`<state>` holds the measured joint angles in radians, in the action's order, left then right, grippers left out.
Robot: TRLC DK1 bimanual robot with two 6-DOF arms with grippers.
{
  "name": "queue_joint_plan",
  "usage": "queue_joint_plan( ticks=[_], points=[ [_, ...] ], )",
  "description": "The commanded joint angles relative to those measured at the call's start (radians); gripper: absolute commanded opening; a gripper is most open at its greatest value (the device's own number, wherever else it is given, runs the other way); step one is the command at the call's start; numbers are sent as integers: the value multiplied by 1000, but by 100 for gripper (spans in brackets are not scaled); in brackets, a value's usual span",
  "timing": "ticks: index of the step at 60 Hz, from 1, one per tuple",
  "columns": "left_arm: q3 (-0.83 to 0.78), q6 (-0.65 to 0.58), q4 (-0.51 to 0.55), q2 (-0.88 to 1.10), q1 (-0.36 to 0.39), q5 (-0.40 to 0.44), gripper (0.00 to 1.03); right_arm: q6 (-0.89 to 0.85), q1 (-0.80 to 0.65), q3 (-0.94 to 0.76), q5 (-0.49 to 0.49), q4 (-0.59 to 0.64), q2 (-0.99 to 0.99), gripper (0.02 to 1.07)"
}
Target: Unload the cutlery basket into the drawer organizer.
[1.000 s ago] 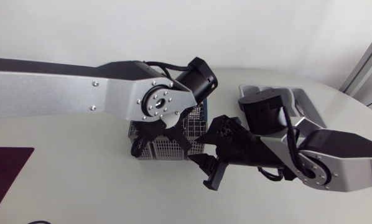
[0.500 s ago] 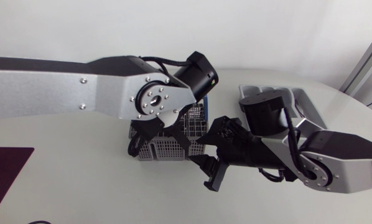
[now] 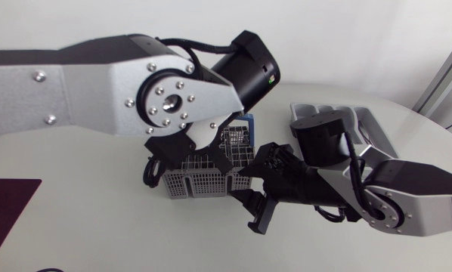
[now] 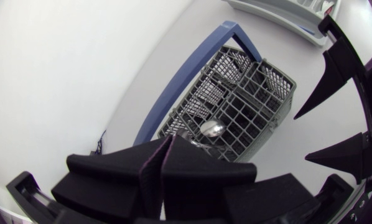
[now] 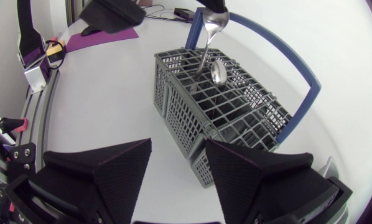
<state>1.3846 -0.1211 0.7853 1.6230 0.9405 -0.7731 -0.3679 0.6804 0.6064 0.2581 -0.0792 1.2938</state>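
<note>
White table [image 3: 90, 219]. Left arm [image 3: 75, 91] enters from 9 o'clock, right arm [image 3: 415, 189] from 3 o'clock. Drawer organizer [image 3: 366, 117] lies at 2 o'clock from the central grey cutlery basket [image 3: 203, 181]. Right gripper [image 5: 178, 146], fingers spread, sits at the basket's 4 o'clock. Left gripper [image 4: 168, 142], above the basket, is clamped on a spoon [image 5: 214, 23] standing partly above the grid.

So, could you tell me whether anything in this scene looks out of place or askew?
Nothing much stands out. The cutlery basket stands upright and nothing has spilled. The one slight oddity is that the left gripper appears to hold a spoon by its bowl end, so its handle slants down into the basket.
</note>
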Motion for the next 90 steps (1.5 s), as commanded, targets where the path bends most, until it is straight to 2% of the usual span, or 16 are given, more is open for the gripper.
queue_joint_plan(
  ticks=[1, 23, 32, 37, 46, 48, 51, 59, 62, 67, 74, 90],
  points=[
    [42, -17, 15, -34, 15, -23, 22, -12, 10, -27, 0, -8, -14, 66],
    [70, -38, 31, -86, 37, -86, 22, -9, 10, -28, 0, -7, -48, 66],
    [94, 0, 32, -110, 34, -75, 22, -12, -15, -14, 9, 68, -177, 68],
    [113, 47, 35, -124, 27, 1, 22, -25, -22, -14, 15, 127, -272, 68],
    [140, 166, 78, -110, -16, 195, 21, -32, -67, -30, 35, 188, -380, 68],
    [140, 181, 81, -109, -23, 222, 21, -32, -76, -36, 40, 190, -393, 68],
    [139, 232, 97, -87, -45, 308, 21, -29, -88, -56, 40, 188, -432, 68],
    [139, 287, 100, -66, -75, 439, 21, -28, -96, -86, 29, 170, -450, 68],
    [149, 304, 104, -64, -91, 525, 21, -26, -96, -92, 17, 159, -450, 68],
    [154, 317, 112, -58, -91, 568, 21, -19, -73, -91, -17, 151, -452, 68],
    [156, 328, 112, -57, -71, 578, 21, -17, -2, -82, -89, 131, -429, 71],
    [168, 339, 106, -58, -55, 629, 21, 7, 59, -50, -146, 47, -314, 71]
  ],
)
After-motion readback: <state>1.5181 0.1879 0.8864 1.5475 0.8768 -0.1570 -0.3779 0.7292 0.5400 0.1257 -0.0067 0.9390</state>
